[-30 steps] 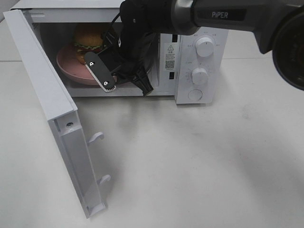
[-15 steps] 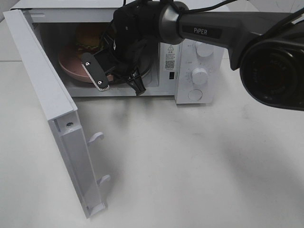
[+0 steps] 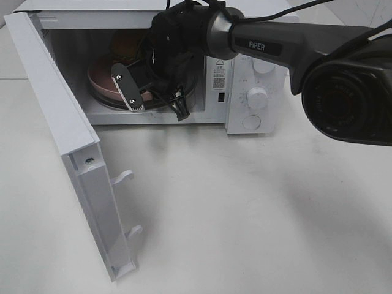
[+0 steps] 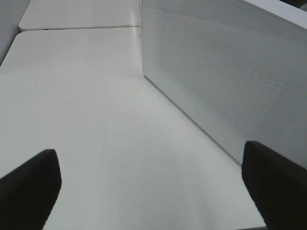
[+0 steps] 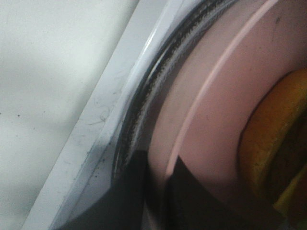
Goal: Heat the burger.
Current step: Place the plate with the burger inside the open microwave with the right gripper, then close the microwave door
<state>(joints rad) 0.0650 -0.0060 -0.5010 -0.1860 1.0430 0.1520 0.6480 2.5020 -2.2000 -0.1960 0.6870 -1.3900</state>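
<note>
The burger (image 3: 125, 44), brown bun over green lettuce, sits on a round pink plate (image 3: 98, 82) inside the open white microwave (image 3: 257, 67). My right gripper (image 3: 148, 103) reaches into the cavity and is shut on the plate's near rim. In the right wrist view the gripper (image 5: 160, 191) pinches the pink plate (image 5: 216, 120) over the glass turntable (image 5: 144, 96), and the burger's edge (image 5: 273, 143) shows beyond. My left gripper (image 4: 153, 191) is open and empty above the table, beside the microwave door's perforated outer face (image 4: 225, 76). It is out of the exterior view.
The microwave door (image 3: 61, 104) stands swung wide open to the left, its latch hooks (image 3: 122, 177) pointing right. Two knobs (image 3: 257, 97) are on the control panel. The white table (image 3: 245, 208) stretches in front.
My right gripper has carried the plate and burger deeper into the microwave and a little to the right. The door and the left arm have not moved.
</note>
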